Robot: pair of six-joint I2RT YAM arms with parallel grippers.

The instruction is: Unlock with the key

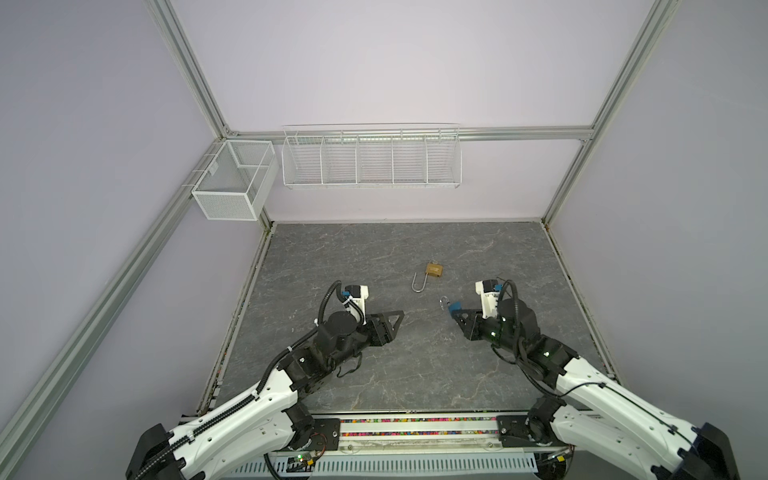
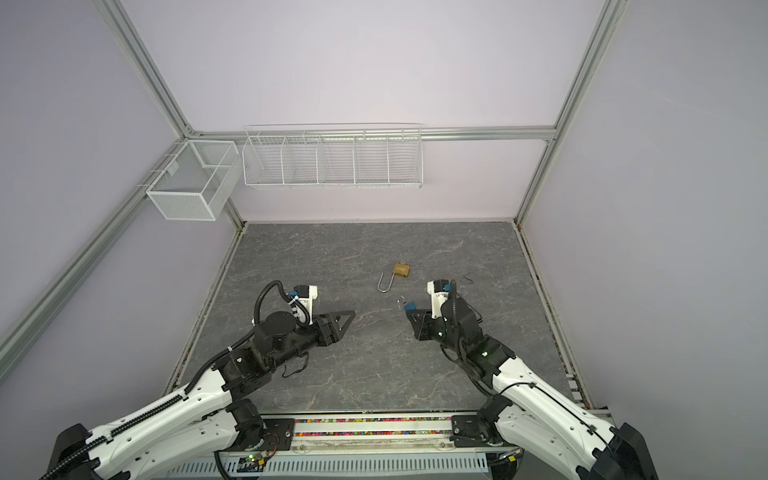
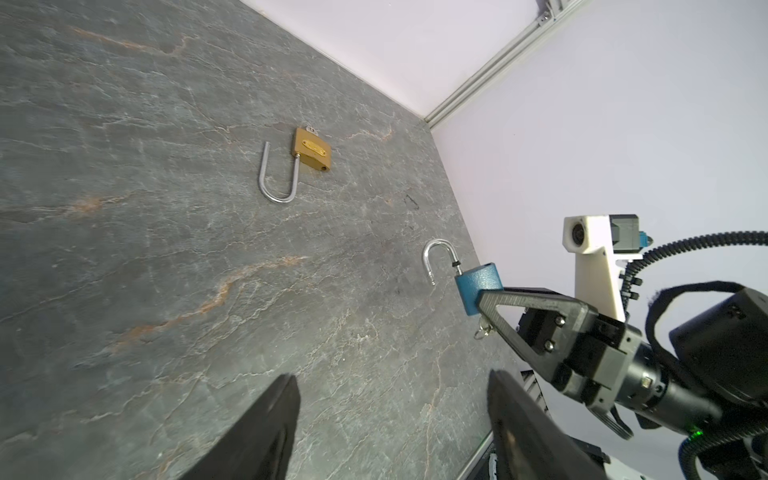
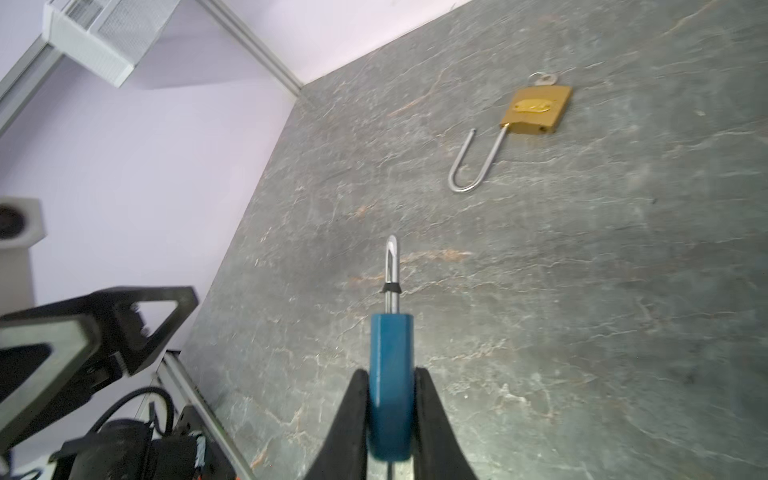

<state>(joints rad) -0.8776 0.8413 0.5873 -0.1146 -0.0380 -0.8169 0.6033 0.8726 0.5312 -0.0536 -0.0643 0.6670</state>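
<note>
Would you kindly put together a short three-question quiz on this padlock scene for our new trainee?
1. True or false: the right gripper is shut on the blue padlock.
2. Where does the brass padlock lie? A: on the table; B: in a drawer; C: between gripper jaws.
3. Fill in: the jaws of the left gripper stand ____, holding nothing.
Key: 1 true; 2 A; 3 open.

The blue padlock [image 4: 390, 386] is contrasting with the brass-gold padlock [image 4: 536, 110] and its silver shackle [image 4: 473, 166], while the dark grey tabletop [image 4: 623, 291] is showing pale and rust-orange veining beneath plain lilac walls [image 1: 374, 62].
</note>
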